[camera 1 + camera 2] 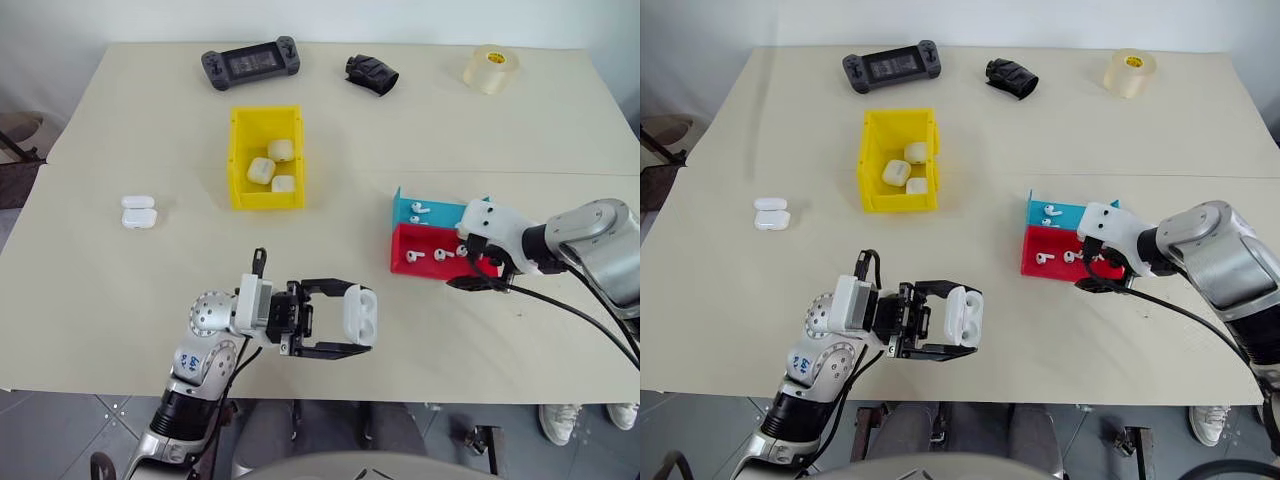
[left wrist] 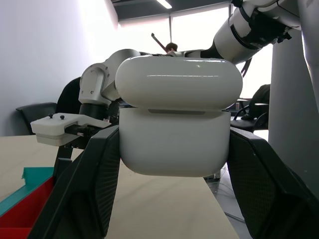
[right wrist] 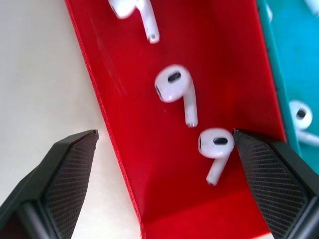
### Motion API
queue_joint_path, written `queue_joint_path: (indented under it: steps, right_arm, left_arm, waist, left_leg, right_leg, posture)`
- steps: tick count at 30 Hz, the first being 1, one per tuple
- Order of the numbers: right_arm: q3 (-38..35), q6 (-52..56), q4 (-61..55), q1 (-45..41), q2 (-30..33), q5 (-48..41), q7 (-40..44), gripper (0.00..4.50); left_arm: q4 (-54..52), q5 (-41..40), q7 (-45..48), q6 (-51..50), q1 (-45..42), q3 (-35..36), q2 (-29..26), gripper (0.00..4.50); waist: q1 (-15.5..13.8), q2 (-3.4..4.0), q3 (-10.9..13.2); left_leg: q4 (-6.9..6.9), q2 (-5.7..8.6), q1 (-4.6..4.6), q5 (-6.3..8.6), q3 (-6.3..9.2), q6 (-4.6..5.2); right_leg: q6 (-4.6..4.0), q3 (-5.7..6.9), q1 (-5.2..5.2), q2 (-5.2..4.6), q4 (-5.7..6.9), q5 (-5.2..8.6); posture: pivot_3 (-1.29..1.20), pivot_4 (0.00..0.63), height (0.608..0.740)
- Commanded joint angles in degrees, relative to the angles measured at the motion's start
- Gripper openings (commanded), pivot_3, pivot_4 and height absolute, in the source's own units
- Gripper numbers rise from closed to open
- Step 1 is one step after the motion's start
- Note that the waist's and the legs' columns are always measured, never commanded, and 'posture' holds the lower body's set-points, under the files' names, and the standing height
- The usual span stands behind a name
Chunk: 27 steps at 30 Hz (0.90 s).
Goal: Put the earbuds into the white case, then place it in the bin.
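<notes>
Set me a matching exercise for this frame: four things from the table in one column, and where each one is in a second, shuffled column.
Things
1. white case
2. right gripper
3. game controller
4. tape roll

Places
A. far right corner of the table
B. open above the red tray
C. clamped in the left gripper
D. far edge, beyond the yellow bin

Pairs: 1-C, 2-B, 3-D, 4-A
</notes>
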<state>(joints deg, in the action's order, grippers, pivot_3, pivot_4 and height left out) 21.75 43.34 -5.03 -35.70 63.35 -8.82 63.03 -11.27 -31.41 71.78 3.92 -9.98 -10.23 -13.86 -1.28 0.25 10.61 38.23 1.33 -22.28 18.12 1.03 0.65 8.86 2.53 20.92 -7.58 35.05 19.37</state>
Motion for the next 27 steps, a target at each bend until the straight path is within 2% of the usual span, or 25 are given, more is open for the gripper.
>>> queue_joint_path:
  steps: [1, 2, 5, 9, 23, 26, 27]
  right_arm:
    - [-0.9, -1.9, 1.0, -1.4, 0.2, 2.0, 2.0, 4.50]
    - [-0.9, -2.1, 1.3, -1.4, 0.1, 2.3, 2.4, 4.50]
    - [-1.0, -2.8, 2.2, -1.3, -0.9, 3.1, 2.9, 3.89]
    - [-1.2, -3.4, 3.1, -1.4, -2.0, 4.3, 3.3, 2.61]
    - [-1.3, -5.8, 5.8, -3.0, -4.7, 7.3, 4.5, 2.61]
    - [-1.4, -6.3, 6.1, -2.8, -4.9, 7.8, 5.0, 2.07]
    - [-1.4, -6.4, 6.2, -2.8, -4.9, 7.9, 5.1, 1.77]
  left_arm:
    - [-3.0, -0.8, -0.4, 1.5, 0.6, -0.3, -0.2, 2.80]
    - [-3.0, -0.8, -0.4, 1.6, 0.6, -0.2, -0.2, 2.80]
    - [-3.0, -0.6, -0.7, 1.9, 0.6, -0.1, -0.3, 2.80]
    - [-2.9, -0.5, -1.0, 2.0, 0.5, -0.1, -0.3, 2.80]
    - [-2.9, -0.4, -1.7, 2.2, 0.2, -0.1, -0.6, 2.80]
    - [-3.0, -0.4, -1.8, 2.1, 0.2, -0.1, -0.7, 2.80]
    - [-3.0, -0.4, -1.8, 2.1, 0.1, -0.1, -0.7, 2.80]
  waist:
    - [0.0, 0.00, 0.0]
    - [0.0, 0.00, 0.0]
    - [0.0, 0.00, 0.0]
    - [0.1, 0.00, 0.0]
    - [0.1, 0.00, 0.0]
    - [0.1, 0.00, 0.0]
    - [0.1, 0.00, 0.0]
  left_leg:
    - [0.00, 0.00, 0.00, 0.00, -0.01, 0.00]
    - [0.00, 0.00, 0.00, 0.00, -0.01, 0.00]
    - [0.00, -0.01, 0.00, 0.00, -0.01, 0.00]
    - [0.03, -0.02, 0.01, 0.00, -0.01, 0.00]
    - [0.09, -0.03, 0.02, -0.01, -0.01, -0.01]
    - [0.10, -0.03, 0.03, -0.01, -0.01, -0.01]
    - [0.10, -0.03, 0.04, -0.01, -0.01, -0.01]
  right_leg:
    - [0.00, 0.00, 0.00, 0.00, 0.01, 0.00]
    - [0.00, 0.00, 0.00, 0.00, 0.01, 0.00]
    - [0.00, 0.01, 0.03, 0.00, 0.01, 0.00]
    - [0.00, 0.02, 0.01, 0.01, 0.00, 0.00]
    - [0.00, 0.03, 0.00, 0.01, 0.03, 0.00]
    - [0.00, 0.03, 0.00, 0.01, 0.04, 0.00]
    - [0.00, 0.03, -0.01, 0.02, 0.04, 0.00]
  posture:
    - [0.00, 0.150, 0.740]
    - [0.00, 0.150, 0.740]
    - [0.00, 0.150, 0.740]
    - [0.00, 0.150, 0.740]
    - [0.00, 0.150, 0.740]
    - [0.00, 0.150, 0.740]
    - [0.00, 0.150, 0.740]
